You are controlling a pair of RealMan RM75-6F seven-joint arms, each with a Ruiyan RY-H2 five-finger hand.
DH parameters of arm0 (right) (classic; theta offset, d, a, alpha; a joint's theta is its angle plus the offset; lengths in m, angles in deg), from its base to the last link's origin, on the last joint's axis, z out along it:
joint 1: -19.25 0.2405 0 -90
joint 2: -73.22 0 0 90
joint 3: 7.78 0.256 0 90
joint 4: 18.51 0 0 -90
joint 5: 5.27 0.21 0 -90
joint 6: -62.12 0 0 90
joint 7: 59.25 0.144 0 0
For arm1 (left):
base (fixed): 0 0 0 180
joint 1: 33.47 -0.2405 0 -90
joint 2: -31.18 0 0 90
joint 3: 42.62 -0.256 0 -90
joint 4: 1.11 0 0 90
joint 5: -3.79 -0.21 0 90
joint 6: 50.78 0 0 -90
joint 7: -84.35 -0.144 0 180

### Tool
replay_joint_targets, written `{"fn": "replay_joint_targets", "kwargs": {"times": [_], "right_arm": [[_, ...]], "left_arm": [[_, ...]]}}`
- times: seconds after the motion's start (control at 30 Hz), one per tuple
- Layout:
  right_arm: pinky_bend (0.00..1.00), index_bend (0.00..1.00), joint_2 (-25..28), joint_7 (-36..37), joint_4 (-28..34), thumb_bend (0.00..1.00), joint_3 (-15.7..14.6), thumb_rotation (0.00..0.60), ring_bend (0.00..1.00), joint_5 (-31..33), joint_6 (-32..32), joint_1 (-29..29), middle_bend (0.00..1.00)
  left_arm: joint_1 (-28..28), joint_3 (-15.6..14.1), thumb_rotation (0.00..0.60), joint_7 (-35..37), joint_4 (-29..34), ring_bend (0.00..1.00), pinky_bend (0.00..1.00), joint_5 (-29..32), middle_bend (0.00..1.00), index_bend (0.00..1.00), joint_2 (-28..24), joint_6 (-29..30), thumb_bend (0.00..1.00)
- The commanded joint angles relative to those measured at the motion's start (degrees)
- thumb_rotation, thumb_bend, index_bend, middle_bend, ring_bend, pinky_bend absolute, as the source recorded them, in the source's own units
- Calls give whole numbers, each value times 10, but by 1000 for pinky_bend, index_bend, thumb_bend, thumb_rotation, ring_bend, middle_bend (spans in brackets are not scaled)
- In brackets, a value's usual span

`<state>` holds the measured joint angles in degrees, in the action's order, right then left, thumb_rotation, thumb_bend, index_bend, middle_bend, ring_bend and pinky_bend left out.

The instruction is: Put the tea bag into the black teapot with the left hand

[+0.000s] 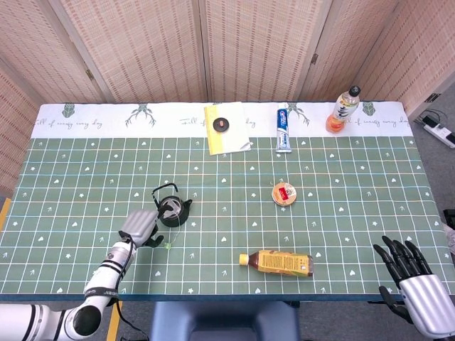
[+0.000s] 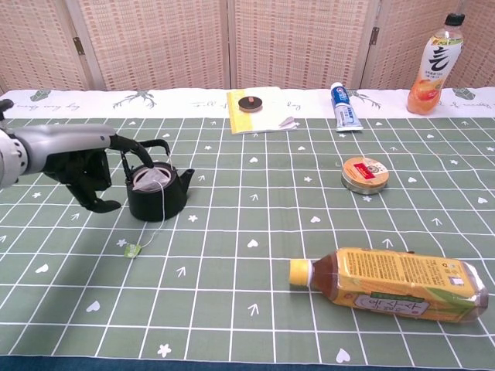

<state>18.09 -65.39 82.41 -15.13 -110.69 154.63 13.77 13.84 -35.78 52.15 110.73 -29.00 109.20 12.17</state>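
Note:
The black teapot (image 2: 157,204) stands lidless on the green checked cloth, left of centre. A whitish tea bag (image 2: 148,178) lies in its opening. The bag's string runs down over the pot's front to a small green tag (image 2: 132,250) lying on the cloth. My left hand (image 2: 83,164) hovers just left of the teapot, its dark fingers hanging down loosely and holding nothing; one finger reaches over the pot's opening. From above, the left hand (image 1: 140,226) sits beside the teapot (image 1: 170,222). My right hand (image 1: 416,273) has its fingers spread over the table's front right corner.
An amber drink bottle (image 2: 390,283) lies on its side at the front. A round tin (image 2: 365,174) sits to the right. At the back are a yellow notepad (image 2: 259,108) with a small dark lid, a toothpaste tube (image 2: 343,107) and an upright orange bottle (image 2: 434,63).

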Motion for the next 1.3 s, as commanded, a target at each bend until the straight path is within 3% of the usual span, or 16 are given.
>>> {"fn": "replay_joint_targets", "kwargs": {"times": [0.03, 0.33, 0.67, 1.3], "right_arm": [[0, 0, 1, -1, 2, 418, -1, 600, 0, 1, -4, 1, 0], [0, 0, 8, 19, 1, 419, 1, 600, 0, 7, -10, 8, 0], [0, 0, 13, 32, -4, 419, -13, 600, 0, -25, 6, 1, 0], [0, 0, 15, 37, -5, 420, -11, 600, 0, -18, 6, 1, 0]], "left_arm": [[11, -7, 600, -17, -23, 1000, 1000, 7, 1000, 171, 21, -1, 337], [34, 5, 600, -35, -66, 1000, 1000, 29, 1000, 177, 49, -5, 337], [42, -16, 600, -51, -93, 1000, 1000, 19, 1000, 199, 67, -22, 336], [28, -24, 597, -22, -125, 1000, 1000, -18, 1000, 217, 63, -38, 336]]}}
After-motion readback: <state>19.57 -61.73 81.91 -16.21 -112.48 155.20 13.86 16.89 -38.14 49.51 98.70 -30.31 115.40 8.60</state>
